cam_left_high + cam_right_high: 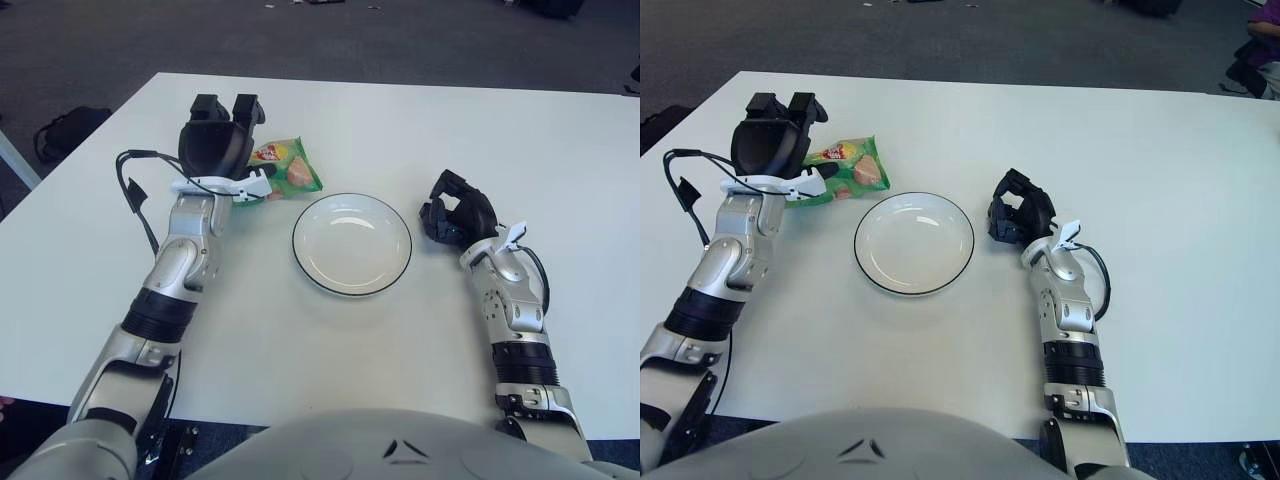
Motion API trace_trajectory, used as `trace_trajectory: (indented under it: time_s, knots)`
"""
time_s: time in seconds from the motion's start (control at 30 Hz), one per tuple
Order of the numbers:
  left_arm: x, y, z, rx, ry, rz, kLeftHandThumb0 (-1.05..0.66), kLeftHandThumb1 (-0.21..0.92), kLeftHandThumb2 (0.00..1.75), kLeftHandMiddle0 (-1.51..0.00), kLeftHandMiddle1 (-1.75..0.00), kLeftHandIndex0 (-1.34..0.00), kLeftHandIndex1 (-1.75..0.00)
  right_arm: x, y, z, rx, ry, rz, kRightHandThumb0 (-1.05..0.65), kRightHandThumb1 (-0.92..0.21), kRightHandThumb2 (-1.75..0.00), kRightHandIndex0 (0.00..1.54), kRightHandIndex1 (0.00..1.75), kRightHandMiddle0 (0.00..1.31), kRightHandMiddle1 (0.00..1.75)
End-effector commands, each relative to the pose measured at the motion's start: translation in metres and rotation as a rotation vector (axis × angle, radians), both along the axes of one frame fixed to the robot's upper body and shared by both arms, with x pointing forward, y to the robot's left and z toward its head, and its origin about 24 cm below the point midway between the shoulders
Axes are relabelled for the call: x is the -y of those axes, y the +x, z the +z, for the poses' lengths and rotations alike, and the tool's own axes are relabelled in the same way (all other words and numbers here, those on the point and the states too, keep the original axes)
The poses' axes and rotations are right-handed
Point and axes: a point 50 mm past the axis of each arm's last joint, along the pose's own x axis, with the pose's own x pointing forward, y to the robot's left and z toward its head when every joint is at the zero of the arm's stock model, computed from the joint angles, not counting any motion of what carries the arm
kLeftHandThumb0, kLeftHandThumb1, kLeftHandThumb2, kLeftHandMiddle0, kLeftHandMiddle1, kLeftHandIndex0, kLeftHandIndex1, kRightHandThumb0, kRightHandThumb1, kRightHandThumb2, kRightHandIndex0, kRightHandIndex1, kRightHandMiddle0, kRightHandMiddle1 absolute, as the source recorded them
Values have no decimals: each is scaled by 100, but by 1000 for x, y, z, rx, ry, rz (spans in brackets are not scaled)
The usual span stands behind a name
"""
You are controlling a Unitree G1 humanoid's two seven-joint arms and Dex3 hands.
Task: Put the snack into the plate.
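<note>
1. White surface (300, 360) carrying a green snack packet (284, 167), a white plate (351, 243) with a dark rim, and both robot arms.
2. Snack packet lying flat on the surface, up and to the left of the plate, close to its rim but not on it; red-and-yellow label and an orange picture showing on the green wrapper.
3. Plate sitting near the middle of the surface, nothing inside it.
4. Left hand (216, 143) up at the far left, just beside the left edge of the snack packet, palm side turned away from the camera.
5. Left fingers (245, 108) pointing upward and apart, clamped on nothing; packet showing free to their right.
6. Contact between the white wrist bracket of the left hand and the packet's near edge: cannot tell.
7. Black cable (137, 195) looping out from the left wrist, over the surface.
8. Right hand (456, 217) just to the right of the plate, apart from its rim.
9. Right fingers (1017, 213) curled inward, holding nothing.
10. Dark carpeted floor (400, 40) beyond the far edge of the surface, with a dark bag (62, 128) lying at the left.
</note>
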Motion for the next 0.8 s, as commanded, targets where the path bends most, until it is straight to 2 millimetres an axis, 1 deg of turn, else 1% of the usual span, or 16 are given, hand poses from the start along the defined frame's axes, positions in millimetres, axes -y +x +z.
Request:
trace_trajectory:
  time_s: [0.0,0.03,0.17,0.23,0.27,0.33,0.43,0.47,0.53,0.57,0.63,0.77]
  knots:
    - [-3,9,-6,-59,10,37,-99,89,49,0,-42,0,-88,2,-13,-31,-134,15,-14,-48,-32,-132,125,175,61,175]
    - [-4,10,-8,-68,11,42,-101,90,49,0,-35,0,-84,2,-13,-31,-133,14,-15,-48,-32,-132,125,175,61,175]
    - [-6,13,-13,-118,16,62,-104,92,49,0,-22,0,-76,2,-14,-31,-131,11,-15,-48,-31,-132,125,175,61,175]
    - [-8,14,-16,-151,22,73,-104,92,50,0,-12,0,-68,3,-14,-30,-129,10,-15,-48,-31,-132,125,175,62,175]
    - [-9,15,-18,-166,24,78,-105,92,50,0,-10,0,-66,3,-14,-30,-129,10,-15,-48,-31,-132,125,175,62,175]
    - [-12,16,-23,-193,23,83,-105,92,52,0,-4,0,-56,3,-14,-30,-129,10,-15,-48,-31,-132,125,175,62,175]
    - [-15,19,-33,-236,8,80,-105,92,54,0,-2,0,-47,3,-15,-30,-129,11,-14,-48,-31,-132,124,175,62,175]
    - [-16,20,-36,-246,1,77,-105,92,57,0,-1,0,-41,3,-15,-30,-129,11,-14,-48,-31,-132,124,175,62,175]
    - [-17,22,-39,-253,-6,73,-105,92,58,0,0,0,-35,3,-15,-30,-129,10,-13,-48,-31,-132,124,175,62,175]
    - [-18,23,-42,-262,-15,68,-105,92,59,0,0,0,-33,3,-15,-30,-129,9,-13,-48,-31,-132,124,175,62,175]
    - [-18,27,-52,-299,-43,58,-105,92,61,0,0,0,-22,3,-15,-30,-128,8,-11,-48,-31,-132,124,175,61,175]
    - [-18,32,-64,-351,-83,48,-105,92,61,0,0,0,-12,3,-15,-30,-129,11,-9,-48,-32,-132,124,175,61,175]
